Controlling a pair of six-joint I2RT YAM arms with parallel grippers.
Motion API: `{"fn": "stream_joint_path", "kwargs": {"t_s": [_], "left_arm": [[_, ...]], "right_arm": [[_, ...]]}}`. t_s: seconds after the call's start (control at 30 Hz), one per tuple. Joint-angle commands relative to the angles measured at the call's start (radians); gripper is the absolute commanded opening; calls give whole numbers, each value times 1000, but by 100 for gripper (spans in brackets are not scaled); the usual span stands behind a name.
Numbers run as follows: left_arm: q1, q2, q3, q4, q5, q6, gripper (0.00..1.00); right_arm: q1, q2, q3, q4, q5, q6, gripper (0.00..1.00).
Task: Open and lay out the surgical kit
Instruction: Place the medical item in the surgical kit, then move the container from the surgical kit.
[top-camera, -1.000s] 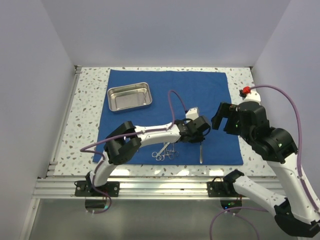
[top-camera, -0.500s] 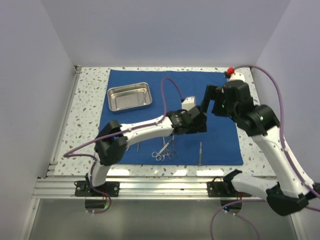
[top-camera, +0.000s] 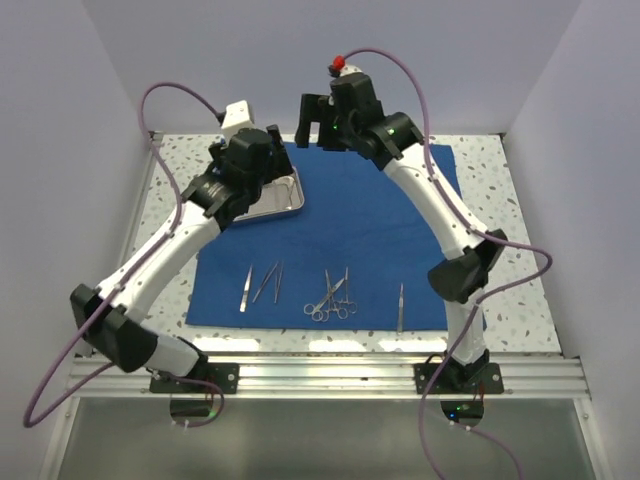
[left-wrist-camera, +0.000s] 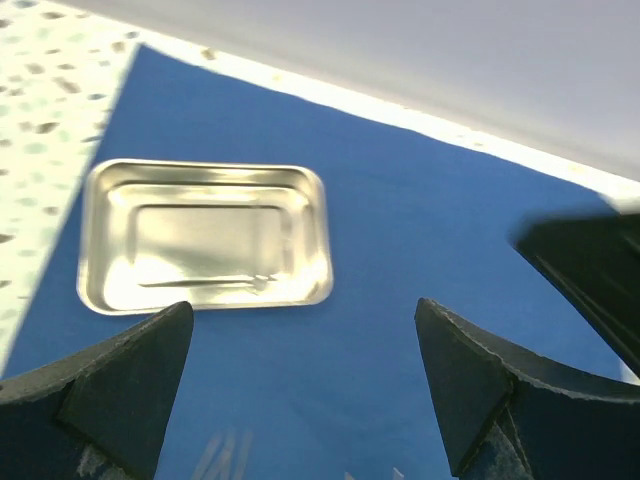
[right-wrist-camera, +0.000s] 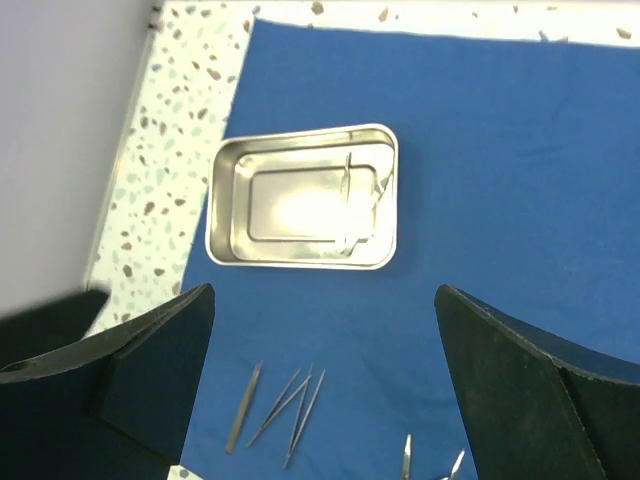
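Note:
The surgical kit lies unwrapped, its royal-blue cloth (top-camera: 380, 220) spread flat on the table. The steel tray (top-camera: 290, 203) sits on the cloth's back left corner, also in the left wrist view (left-wrist-camera: 205, 235) and the right wrist view (right-wrist-camera: 305, 197). Two tweezers (top-camera: 258, 284) lie at the front left, ring-handled clamps (top-camera: 332, 298) in the middle and one more pair of tweezers (top-camera: 402, 305) at the front right. My left gripper (top-camera: 232, 190) hangs high over the tray, open and empty (left-wrist-camera: 305, 395). My right gripper (top-camera: 312, 125) is raised near the back wall, open and empty (right-wrist-camera: 325, 385).
Speckled tabletop (top-camera: 180, 215) borders the cloth on the left and right. White walls close the back and sides. The two raised arms nearly meet above the back left; the right arm's dark body (left-wrist-camera: 590, 270) shows in the left wrist view.
The left gripper has opened, leaving the tweezers at the cloth's front right. Both arms have swung to the back left, the left one rising to above the tray.

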Motion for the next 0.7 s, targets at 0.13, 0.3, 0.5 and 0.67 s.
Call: {"fn": "stream_joint_path", "kwargs": {"t_s": [0.13,0.3,0.5,0.67], "left_arm": [[335,225,-29,40,31,95,95],[501,316,-40,63,108,121,92],[523,417,-43,92,159,156,82],[523,485,-74,116,185,153,67]], "right_arm": [[-6,-103,-32,-61,-9,-23,97],[-20,-232,-230,-68,61,-92,98],[-50,-324,-365,-49,67,-100,98],[-57,-329,-367,-50,67,-101,98]]}}
